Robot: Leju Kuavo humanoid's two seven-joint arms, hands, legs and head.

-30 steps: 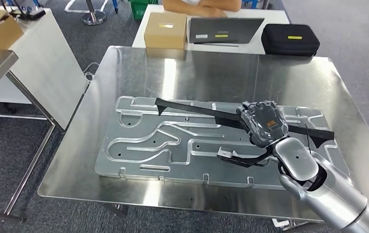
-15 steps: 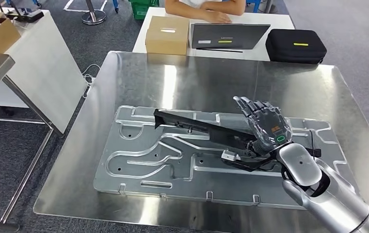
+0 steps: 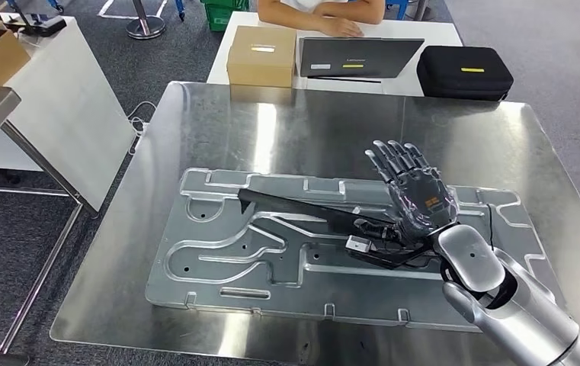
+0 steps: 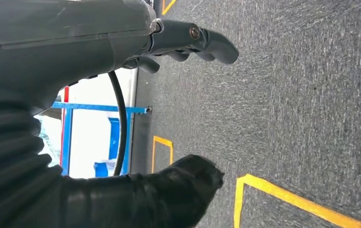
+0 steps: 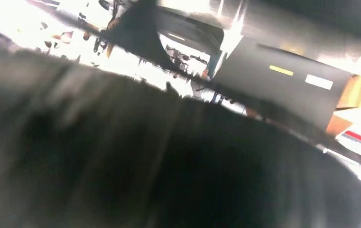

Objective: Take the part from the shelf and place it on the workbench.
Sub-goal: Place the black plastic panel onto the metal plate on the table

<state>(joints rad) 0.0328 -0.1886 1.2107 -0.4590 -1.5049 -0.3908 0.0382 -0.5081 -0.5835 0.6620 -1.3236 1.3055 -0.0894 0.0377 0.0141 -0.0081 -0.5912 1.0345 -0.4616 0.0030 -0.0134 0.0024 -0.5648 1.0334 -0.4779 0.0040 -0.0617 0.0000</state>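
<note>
Released since a second ago, the long black angular part (image 3: 309, 207) lies tilted on the ribbed grey metal plate (image 3: 218, 244) on the shiny steel workbench (image 3: 309, 122). Just above it, the right hand (image 3: 412, 200) spreads its fingers, holding nothing. Left hand (image 4: 188, 38) fingers apart, empty.

Bright overhead glare on workbench (image 3: 218, 122), right wrist view blurred, perhaps overexposed

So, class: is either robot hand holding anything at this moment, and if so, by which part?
Nothing is held. The right hand is spread open above the long black plastic part; the left hand hangs empty.
</note>
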